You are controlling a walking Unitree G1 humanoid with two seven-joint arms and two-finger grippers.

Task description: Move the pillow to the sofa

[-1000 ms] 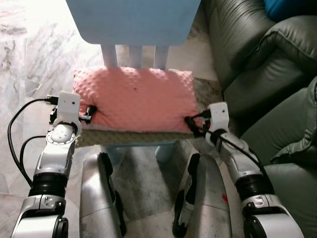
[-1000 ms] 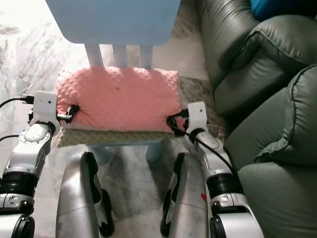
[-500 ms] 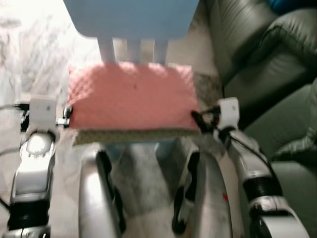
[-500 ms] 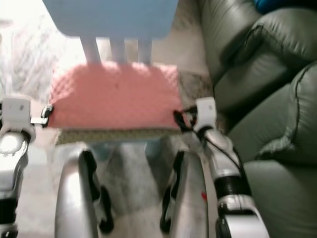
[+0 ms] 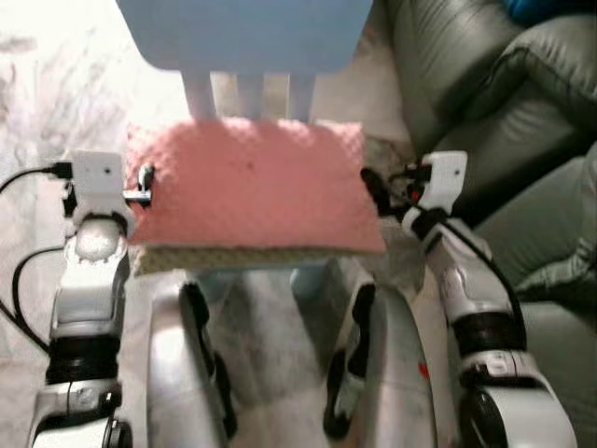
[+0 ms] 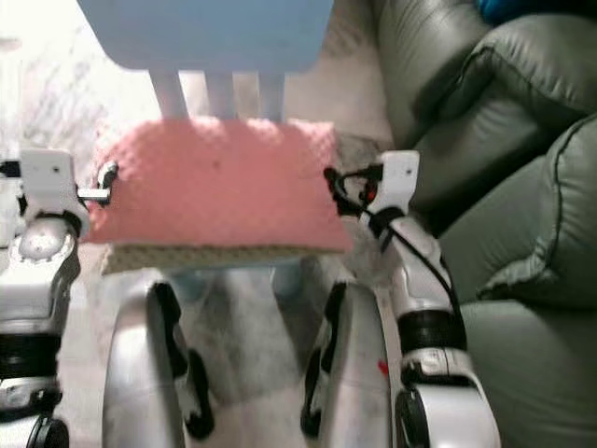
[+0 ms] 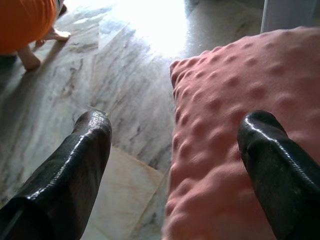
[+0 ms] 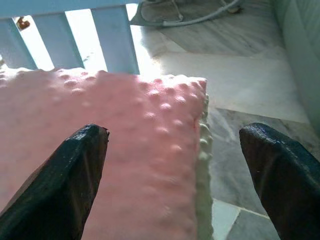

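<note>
1. One pink pillow [image 5: 252, 187], dimpled on top with a pale underside, lies flat on the seat of one light blue chair [image 5: 244, 37]. Its long axis runs left to right, and its near edge overhangs the seat front.
2. Left hand [image 5: 142, 184]: positioned at the pillow's left edge. In the left wrist view its two black fingers [image 7: 82, 160] are spread apart, one over the pillow surface and one over the floor; nothing is gripped.
3. Right hand [image 5: 371, 183]: positioned at the pillow's right edge. In the right wrist view its fingers [image 8: 65, 180] are likewise spread wide, one above the pillow and one off its edge; nothing is gripped.
4. One dark green leather sofa [image 5: 504, 103] stands to the right of the chair, apart from the pillow.
5. The floor [image 5: 56, 103] is grey-veined marble.
6. In the left wrist view, a person's bare foot [image 7: 31, 59] and an orange garment [image 7: 25, 20] appear on the floor beyond the pillow.
</note>
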